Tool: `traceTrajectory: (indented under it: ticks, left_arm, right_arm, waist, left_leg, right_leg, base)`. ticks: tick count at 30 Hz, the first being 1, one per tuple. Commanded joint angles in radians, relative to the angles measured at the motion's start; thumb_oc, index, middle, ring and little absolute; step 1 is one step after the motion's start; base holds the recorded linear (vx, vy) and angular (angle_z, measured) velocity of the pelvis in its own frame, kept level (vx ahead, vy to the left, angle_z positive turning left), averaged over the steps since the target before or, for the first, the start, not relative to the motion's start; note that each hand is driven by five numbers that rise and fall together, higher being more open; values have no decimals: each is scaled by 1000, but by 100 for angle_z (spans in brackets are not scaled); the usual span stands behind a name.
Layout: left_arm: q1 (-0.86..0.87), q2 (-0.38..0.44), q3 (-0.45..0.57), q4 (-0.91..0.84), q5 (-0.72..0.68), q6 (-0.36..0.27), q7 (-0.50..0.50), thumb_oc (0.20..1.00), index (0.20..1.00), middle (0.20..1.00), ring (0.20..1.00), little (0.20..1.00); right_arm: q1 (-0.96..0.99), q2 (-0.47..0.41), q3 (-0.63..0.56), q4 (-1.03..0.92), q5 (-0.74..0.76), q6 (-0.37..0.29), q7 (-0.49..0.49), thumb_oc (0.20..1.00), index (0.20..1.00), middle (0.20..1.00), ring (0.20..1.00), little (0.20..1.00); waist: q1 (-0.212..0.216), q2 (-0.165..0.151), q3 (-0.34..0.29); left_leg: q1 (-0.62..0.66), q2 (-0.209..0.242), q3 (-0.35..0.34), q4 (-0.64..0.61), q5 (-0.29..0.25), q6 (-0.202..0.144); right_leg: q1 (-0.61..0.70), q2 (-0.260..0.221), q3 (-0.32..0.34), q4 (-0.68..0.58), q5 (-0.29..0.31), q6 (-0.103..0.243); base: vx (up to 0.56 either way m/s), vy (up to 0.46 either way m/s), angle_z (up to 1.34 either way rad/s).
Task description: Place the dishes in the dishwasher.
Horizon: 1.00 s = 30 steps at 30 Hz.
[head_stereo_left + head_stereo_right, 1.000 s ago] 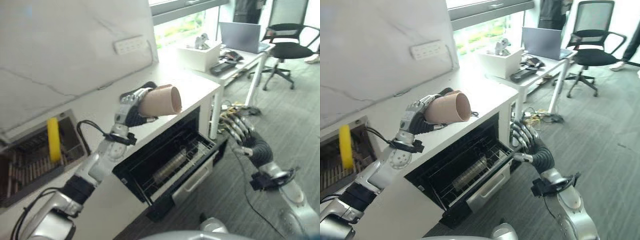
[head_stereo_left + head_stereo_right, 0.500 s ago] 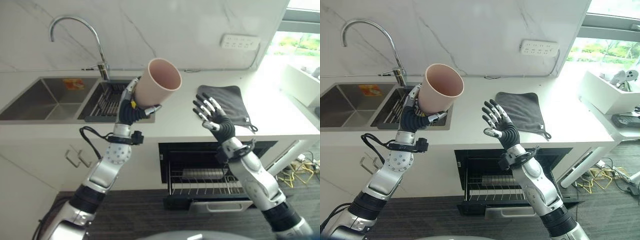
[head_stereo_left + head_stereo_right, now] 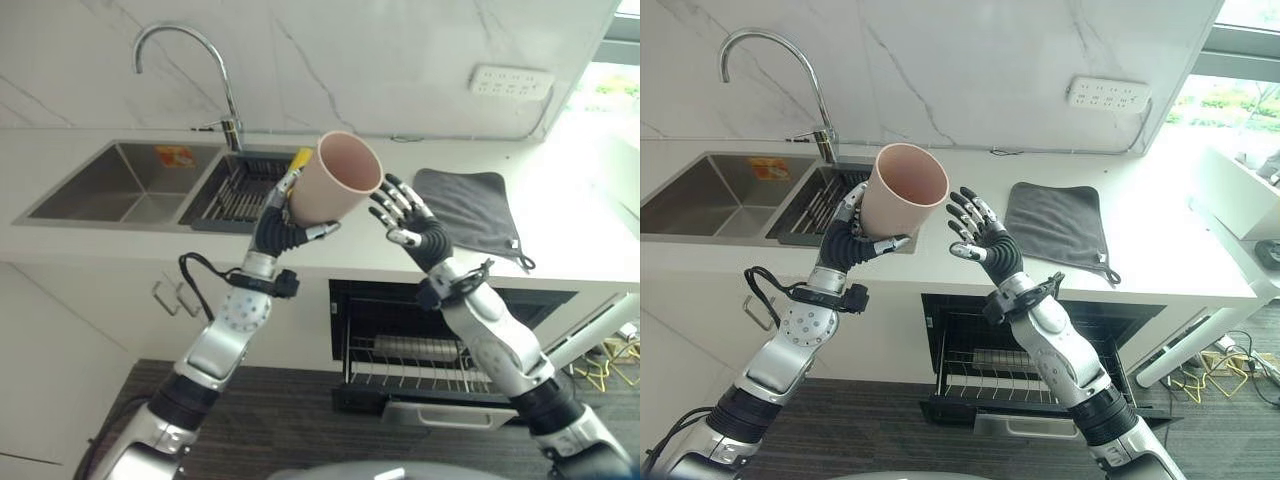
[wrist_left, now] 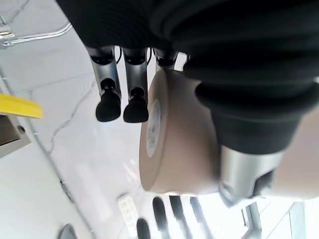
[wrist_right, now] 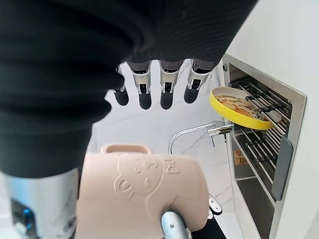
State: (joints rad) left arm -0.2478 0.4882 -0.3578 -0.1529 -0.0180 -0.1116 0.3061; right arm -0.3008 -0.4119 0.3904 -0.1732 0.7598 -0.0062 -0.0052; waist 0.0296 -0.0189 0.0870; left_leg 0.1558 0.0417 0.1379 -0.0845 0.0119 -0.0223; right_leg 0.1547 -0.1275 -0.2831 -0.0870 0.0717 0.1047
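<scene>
The pink cup (image 3: 337, 178) is sitting in my left hand (image 3: 283, 222), raised in the air in front of the desk (image 3: 940, 262), mouth tilted up towards the camera; the fingers (image 4: 128, 97) and thumb are wrapping round its lower body. My right hand (image 3: 985, 243) is hovering just beside the cup's rim with its fingers spread and holding nothing.

I am judging that a handover or a lowering move comes next, and the risks are plain: the right hand's straight fingers are close enough to knock the rim and tip the cup out of a grasp that is only holding its base. The dishwasher (image 3: 455, 352) is standing open below the desk edge, so a dropped cup could be hitting the pulled-out rack (image 3: 985, 372) or the floor.

The rack is carrying what looks like a pale dish, though I cannot tell it well. Further back, the sink (image 3: 130, 185) is lying bare, and the drainer basin (image 3: 822, 203) beside it is holding a yellow plate (image 5: 241, 109) standing on edge. A grey cloth (image 3: 1058, 223) is lying on the desk to the right
</scene>
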Motion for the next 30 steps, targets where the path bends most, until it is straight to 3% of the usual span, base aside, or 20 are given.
traceTrajectory:
  ticks: [1, 17, 25, 30]
  left_arm:
    - [-124, 19, -14, 45, 77, -33, 19, 200, 200, 200, 200, 200]
    - [-223, -4, -121, 90, 200, 14, 41, 200, 200, 200, 200, 200]
    - [-267, -30, -199, 124, 257, 61, 57, 200, 200, 200, 200, 200]
    - [-286, -44, -231, 143, 273, 68, 71, 200, 200, 200, 200, 200]
  right_arm:
    - [-92, 9, 24, -36, 39, -40, 17, 1000, 1000, 1000, 1000, 1000]
    - [-225, 79, 100, -14, 65, -24, -20, 1000, 1000, 1000, 1000, 1000]
    - [-301, 119, 112, 28, -18, -34, -141, 1000, 1000, 1000, 1000, 1000]
    - [-351, 130, 113, 45, -68, -9, -207, 1000, 1000, 1000, 1000, 1000]
  waist:
    - [-9, -13, -31]
    - [-2, -12, -35]
    - [1, -12, -36]
    - [4, -12, -34]
  left_leg:
    - [13, 20, 16, -3, -10, 0]
    - [15, 16, 8, -3, -11, 2]
    - [13, 15, 7, -3, -15, 5]
    - [13, 13, 5, -3, -18, 7]
  right_leg:
    - [13, -24, 54, 24, -19, 31]
    - [20, -26, 61, 16, -13, 33]
    - [18, -27, 66, 13, -9, 33]
    - [17, -27, 69, 12, -9, 31]
  base:
    - [0, 0, 0]
    - [-1, 0, 0]
    - [-3, 0, 1]
    - [0, 0, 0]
